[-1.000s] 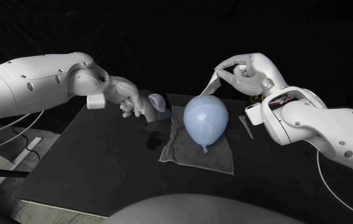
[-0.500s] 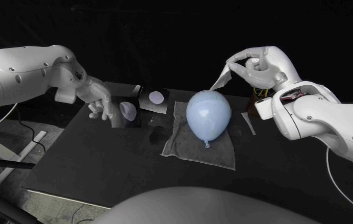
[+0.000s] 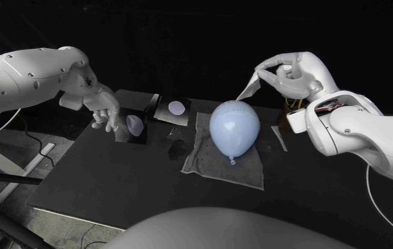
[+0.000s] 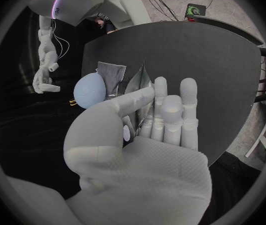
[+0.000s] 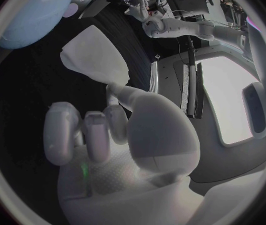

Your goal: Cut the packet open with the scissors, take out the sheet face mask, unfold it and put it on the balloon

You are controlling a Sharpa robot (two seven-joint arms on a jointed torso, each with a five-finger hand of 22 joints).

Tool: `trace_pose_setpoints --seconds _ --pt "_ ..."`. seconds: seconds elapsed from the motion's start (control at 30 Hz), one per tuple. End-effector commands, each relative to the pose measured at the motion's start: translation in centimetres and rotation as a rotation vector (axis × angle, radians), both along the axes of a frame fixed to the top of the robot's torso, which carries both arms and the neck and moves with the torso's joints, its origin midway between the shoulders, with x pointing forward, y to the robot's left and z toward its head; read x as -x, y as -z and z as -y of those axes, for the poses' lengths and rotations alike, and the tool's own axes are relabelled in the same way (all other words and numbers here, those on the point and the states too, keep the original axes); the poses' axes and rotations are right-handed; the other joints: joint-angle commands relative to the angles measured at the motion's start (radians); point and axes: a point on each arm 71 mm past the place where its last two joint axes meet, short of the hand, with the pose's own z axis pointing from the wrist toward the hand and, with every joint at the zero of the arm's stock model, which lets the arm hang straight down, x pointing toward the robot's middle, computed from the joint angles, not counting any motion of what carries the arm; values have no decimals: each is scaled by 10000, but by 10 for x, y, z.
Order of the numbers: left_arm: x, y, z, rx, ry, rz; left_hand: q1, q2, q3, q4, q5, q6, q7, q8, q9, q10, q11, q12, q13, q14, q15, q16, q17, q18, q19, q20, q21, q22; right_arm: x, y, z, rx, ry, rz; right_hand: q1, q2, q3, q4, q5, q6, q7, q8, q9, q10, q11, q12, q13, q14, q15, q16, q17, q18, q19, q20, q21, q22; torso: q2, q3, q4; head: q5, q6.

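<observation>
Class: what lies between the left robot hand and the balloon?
In the head view, two dark packet pieces with pale round marks lie between the left robot hand and the balloon.

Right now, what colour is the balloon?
The balloon is pale blue, clearest in the head view.

A clear plastic sheet (image 3: 246,172) lies on the black table (image 3: 107,181).

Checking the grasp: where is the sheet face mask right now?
The sheet face mask hangs right of centre in the head view, pinched in the right hand, its lower end close to the top of the balloon.
</observation>
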Motion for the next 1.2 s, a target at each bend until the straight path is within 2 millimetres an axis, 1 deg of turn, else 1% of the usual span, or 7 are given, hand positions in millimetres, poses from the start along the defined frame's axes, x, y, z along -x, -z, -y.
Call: trace_pose_setpoints --seconds 0.03,0.3,0.67,0.93,0.97,1.03,1.2 --pt "0 2 2 -317 634 -535 -189 1 -18 22 34 198 143 192 337 66 12 6 15 50 3 25 -17 162 -73 -12 -59 -44 0 0 -2 50 -191 -30 -22 94 68 -11 46 48 1 157 978 -17 -19 -34 919 973 -74 42 2237 43 307 -52 -1 1985 -2 11 5 25 1" --pt "-6 12 13 -680 1099 -899 -660 -105 -247 488 -69 91 92 321 498 117 -13 -43 72 93 22 69 53 156 -51 74 -435 -294 -2 0 -2 83 -173 -67 -29 96 77 -5 47 28 4 173 996 -29 -16 -51 906 970 -73 35 2225 47 299 -52 -22 1979 -23 3 8 -21 1" --pt "-12 18 28 -340 1029 -762 -2092 -1359 -2764 2386 -714 -89 93 375 700 44 24 -21 279 -87 82 -87 -144 150 393 204 -1542 -1073 -4 1 -1 112 -130 -101 -32 100 83 -2 47 18 6 180 1004 -43 -15 -72 890 969 -72 32 2220 51 293 -52 -41 1973 -38 1 29 -51 1" --pt "-14 17 23 -467 682 -528 -1383 -1791 -5104 3811 -707 -166 146 281 730 -138 68 47 433 -272 117 -226 -305 142 640 209 -1961 -1346 -5 1 0 135 -95 -122 -32 100 83 -2 47 18 6 180 1004 -43 -15 -72 890 969 -72 32 2220 51 293 -52 -41 1973 -54 3 44 -87 1" --pt "-14 17 21 -486 626 -500 -394 -1705 -6040 4782 -781 -182 148 272 775 -200 78 111 536 -279 113 -211 -290 136 789 206 -2158 -1462 -5 1 0 138 -92 -125 -32 100 83 -2 47 18 6 180 1004 -43 -15 -72 890 969 -72 32 2220 51 293 -52 -41 1973 -57 2 42 -87 1" --pt "-14 17 19 -481 527 -450 219 -1554 -6616 5425 -702 -187 158 246 795 -245 74 130 588 -301 138 -235 -313 141 843 209 -2247 -1498 -5 1 0 144 -90 -131 -32 100 83 -2 47 18 6 180 1004 -43 -15 -72 890 969 -72 32 2220 51 293 -52 -41 1973 -64 -2 41 -98 1" --pt "-12 16 18 -61 234 -241 465 -1515 -6831 5426 -700 -225 169 220 796 -295 98 124 600 -407 142 -334 -453 137 836 217 -2287 -1512 -6 2 1 159 -78 -142 -32 100 83 -2 47 18 6 180 1004 -43 -15 -72 890 969 -72 32 2220 51 293 -52 -41 1973 -71 -3 58 -133 1"
